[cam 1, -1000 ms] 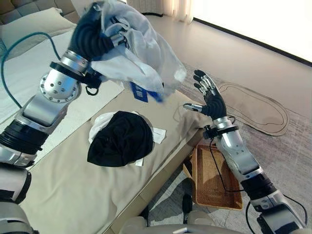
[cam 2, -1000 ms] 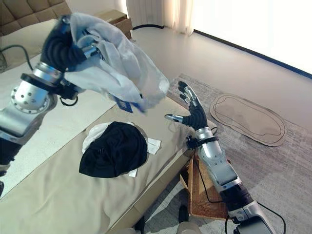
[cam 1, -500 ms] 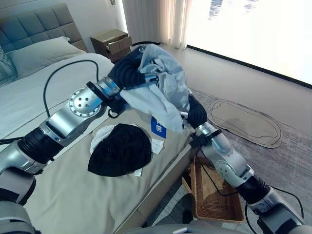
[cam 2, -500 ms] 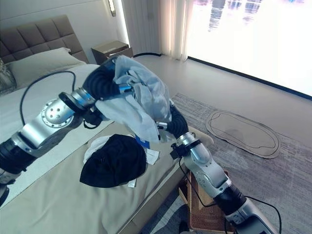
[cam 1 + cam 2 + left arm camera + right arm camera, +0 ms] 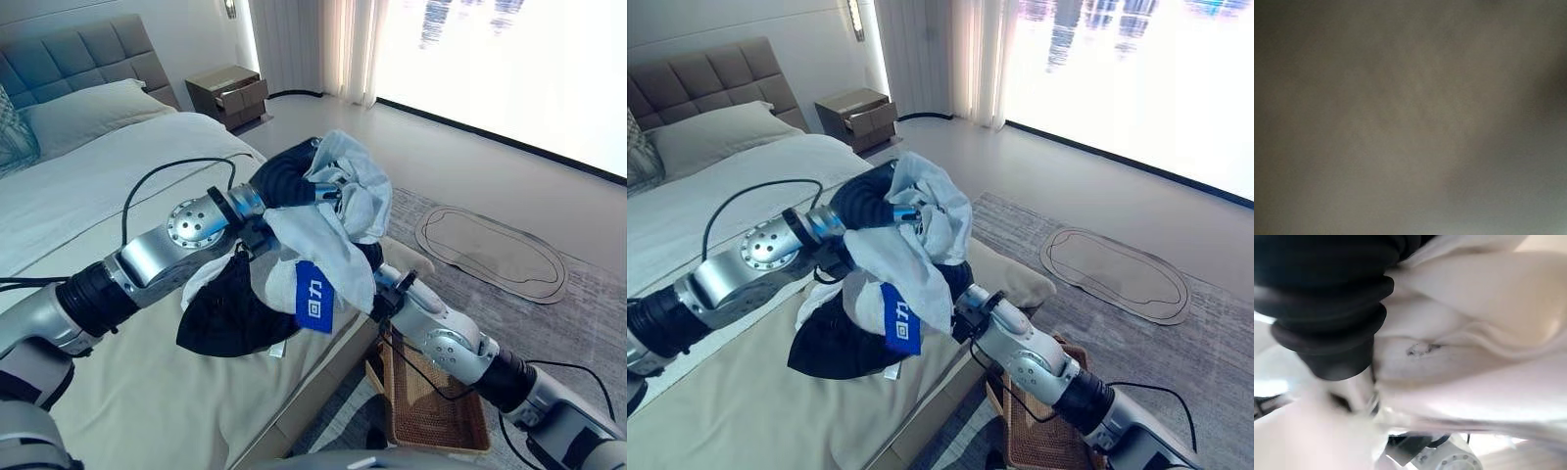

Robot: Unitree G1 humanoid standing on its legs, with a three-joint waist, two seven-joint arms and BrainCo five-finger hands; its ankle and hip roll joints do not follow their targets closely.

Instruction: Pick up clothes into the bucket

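A white garment (image 5: 328,230) with a blue label (image 5: 313,297) hangs bunched above the bed's end bench. My left hand (image 5: 292,178) is shut on its top, the cloth draped over the hand. My right hand (image 5: 370,257) is tucked in under and behind the hanging cloth, so its state is hidden; the right wrist view has white cloth (image 5: 1474,333) pressed close past the dark cover. A black garment (image 5: 220,313) lies on the beige bench (image 5: 147,411) just below, over a bit of white cloth. The wicker basket (image 5: 431,411) stands on the floor beside the bench, under my right forearm.
The bed with a pillow (image 5: 83,108) runs along the left. A wooden nightstand (image 5: 223,93) stands at the back. An oval mat (image 5: 490,250) lies on the grey rug to the right, with bare floor beyond it.
The camera has tilted up. My left hand has lowered the white garment toward the right, over the black one. My right hand, open in the air before, has gone in under the cloth.
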